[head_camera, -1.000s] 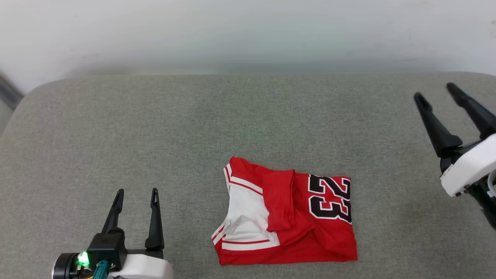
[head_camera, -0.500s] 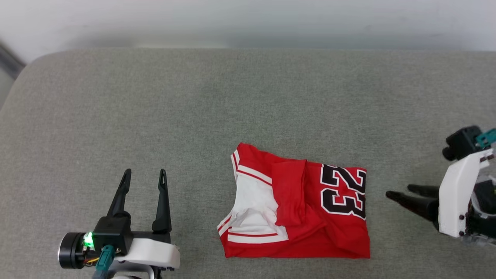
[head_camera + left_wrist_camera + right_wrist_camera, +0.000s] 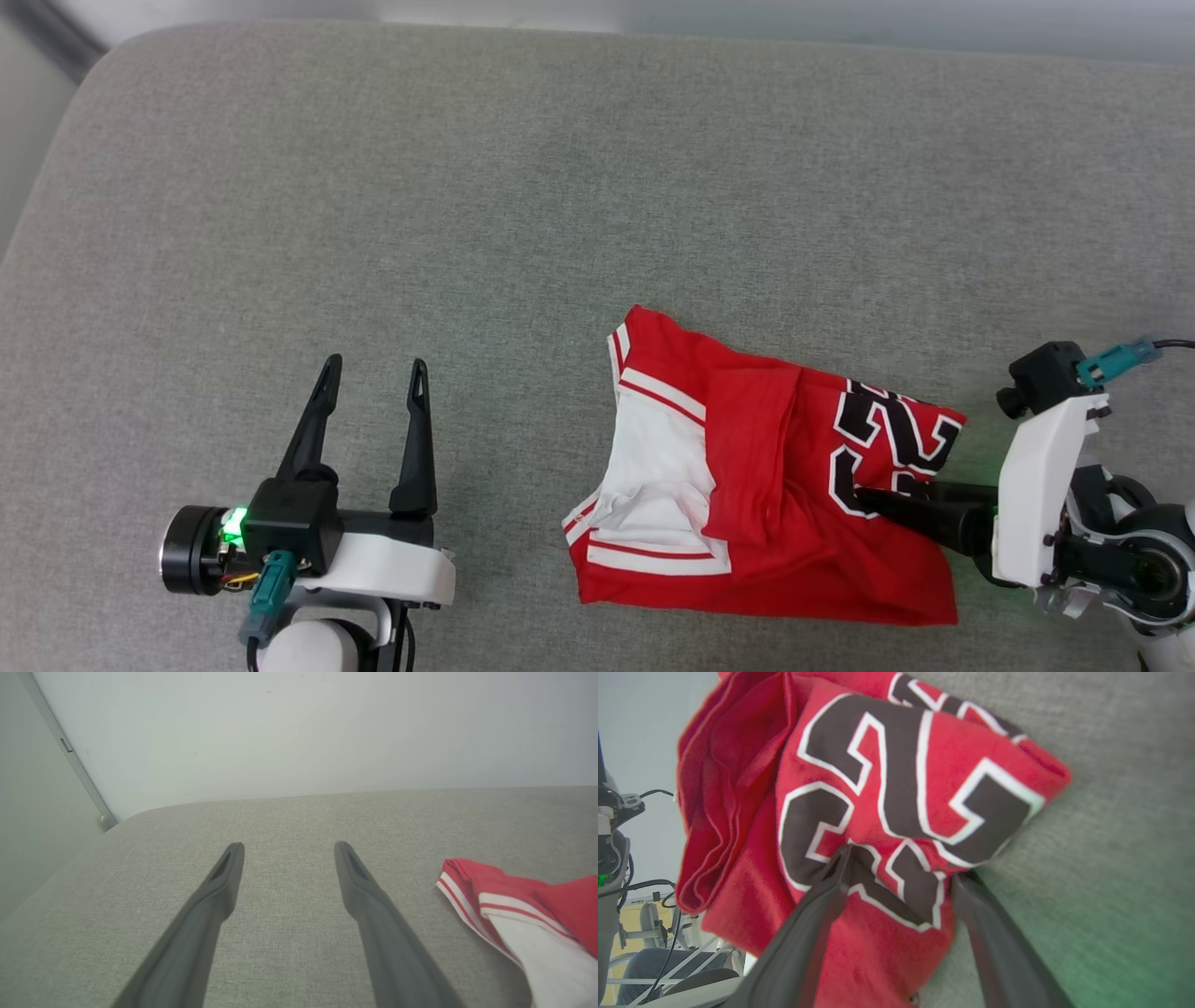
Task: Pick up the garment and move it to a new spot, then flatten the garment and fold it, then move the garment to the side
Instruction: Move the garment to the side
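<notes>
We see the garment [image 3: 775, 504] folded into a compact block, with its printed end between the spread fingers of the right gripper [image 3: 903, 864]. The jaws stand wide and are not clamped on anything. One finger lies across the black-and-white print [image 3: 887, 788], and the other sits at the cloth's edge. The wrist view is blurred, so we cannot tell whether that second finger is under the fabric or just beside it.

The left gripper [image 3: 374, 362] is also spread wide and holds nothing. The garment lies off to the right of its fingers, apart from them, with the white sleeve [image 3: 653, 457] the part nearest.

We judge the garment to be light, soft knit. It is limp, stacked in several layers, and likely to slump or come unfolded if only the top layer is caught. The best hold looks to be the thick folded edge at the right gripper's tips, pinched through every layer. Such a block would fit either a finished fold or a bundle waiting to be lifted.

Under both grippers is a grey woven table covering. It is flat and slightly rough, so we expect the cloth to drag on it rather than slide. Ahead of the left gripper stands a plain pale wall [image 3: 299, 732], and past the garment from the right gripper we see cables [image 3: 649, 886] and metal framing.
</notes>
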{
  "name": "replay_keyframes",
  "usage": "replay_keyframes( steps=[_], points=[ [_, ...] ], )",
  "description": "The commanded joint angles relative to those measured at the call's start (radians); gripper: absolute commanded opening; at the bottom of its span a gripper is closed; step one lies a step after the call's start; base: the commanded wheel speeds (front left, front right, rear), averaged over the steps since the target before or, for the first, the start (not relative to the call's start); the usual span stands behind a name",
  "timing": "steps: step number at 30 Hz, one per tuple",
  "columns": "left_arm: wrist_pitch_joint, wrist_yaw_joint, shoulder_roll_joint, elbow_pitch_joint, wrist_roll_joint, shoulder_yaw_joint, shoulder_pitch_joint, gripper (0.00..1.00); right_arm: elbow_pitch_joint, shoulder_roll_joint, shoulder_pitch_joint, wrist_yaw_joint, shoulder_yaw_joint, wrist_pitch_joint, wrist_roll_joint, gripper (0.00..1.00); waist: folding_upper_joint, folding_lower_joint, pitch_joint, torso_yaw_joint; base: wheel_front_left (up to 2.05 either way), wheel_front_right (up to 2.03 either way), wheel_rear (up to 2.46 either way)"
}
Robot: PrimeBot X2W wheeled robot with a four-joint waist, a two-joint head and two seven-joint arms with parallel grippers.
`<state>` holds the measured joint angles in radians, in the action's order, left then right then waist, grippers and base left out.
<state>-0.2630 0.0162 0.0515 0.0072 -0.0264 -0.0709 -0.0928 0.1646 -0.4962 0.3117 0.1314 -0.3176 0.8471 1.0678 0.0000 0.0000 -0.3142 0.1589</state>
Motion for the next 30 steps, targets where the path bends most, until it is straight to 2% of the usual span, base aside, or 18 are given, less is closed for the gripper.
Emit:
replay_keyframes(
  steps=[1, 9, 10, 11, 16, 22, 30],
  points=[
    [-0.002, 0.002, -0.002, 0.002, 0.004, -0.003, -0.014, 1.00, 0.033, 0.017, -0.013, -0.002, -0.038, 0.003, -0.005, 1.00, 0.0000, 0.0000, -0.013, 0.013, 0.00, 0.00, 0.00],
    [-0.002, 0.018, -0.002, 0.011, -0.008, -0.018, -0.025, 1.00, 0.100, 0.018, -0.003, -0.003, -0.156, -0.038, -0.035, 1.00, 0.0000, 0.0000, -0.016, 0.028, 0.00, 0.00, 0.00],
    [-0.002, 0.020, -0.002, 0.012, -0.010, -0.019, -0.025, 1.00, 0.098, 0.015, 0.005, -0.003, -0.165, -0.053, -0.036, 0.30, 0.0000, 0.0000, -0.015, 0.029, 0.00, 0.00, 0.00],
    [-0.002, 0.021, -0.002, 0.013, -0.011, -0.022, -0.026, 1.00, 0.098, 0.011, 0.012, -0.003, -0.173, -0.067, -0.036, 0.00, 0.0000, 0.0000, -0.014, 0.030, 0.00, 0.00, 0.00],
    [-0.002, 0.029, -0.002, 0.020, -0.015, -0.026, -0.012, 1.00, 0.067, -0.023, 0.071, -0.002, -0.210, -0.123, -0.022, 0.00, 0.0000, 0.0000, 0.015, 0.029, 0.00, 0.00, 0.00],
    [-0.002, 0.031, -0.002, 0.017, -0.015, -0.013, 0.021, 1.00, -0.040, -0.092, 0.163, -0.001, -0.269, -0.174, -0.021, 0.00, 0.0000, 0.0000, 0.079, -0.004, 0.00, 0.00, 0.00],
    [-0.002, 0.027, -0.002, 0.006, -0.012, 0.014, 0.062, 1.00, -0.210, -0.241, 0.265, -0.001, -0.351, -0.159, -0.047, 0.00, 0.0000, 0.0000, 0.112, -0.129, 0.00, 0.00, 0.00]
  ],
)
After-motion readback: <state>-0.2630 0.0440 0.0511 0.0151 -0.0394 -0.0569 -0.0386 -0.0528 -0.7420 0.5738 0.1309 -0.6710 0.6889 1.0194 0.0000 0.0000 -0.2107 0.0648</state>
